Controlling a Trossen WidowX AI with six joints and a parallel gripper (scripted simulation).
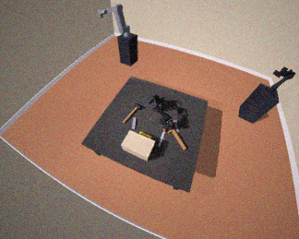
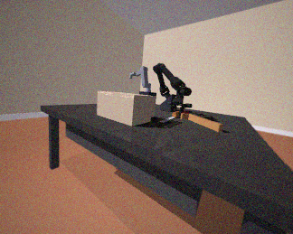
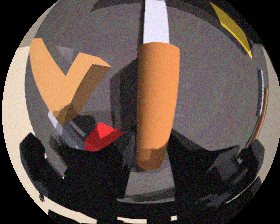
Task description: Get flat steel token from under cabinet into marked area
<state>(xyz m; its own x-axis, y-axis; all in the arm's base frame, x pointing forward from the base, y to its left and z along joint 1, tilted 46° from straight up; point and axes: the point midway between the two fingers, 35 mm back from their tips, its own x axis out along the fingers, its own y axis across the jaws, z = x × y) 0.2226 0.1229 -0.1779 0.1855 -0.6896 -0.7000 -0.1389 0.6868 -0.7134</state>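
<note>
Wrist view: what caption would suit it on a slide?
Gripper clamps an orange-handled tool, its metal tip pointing ahead over the dark table.
</note>
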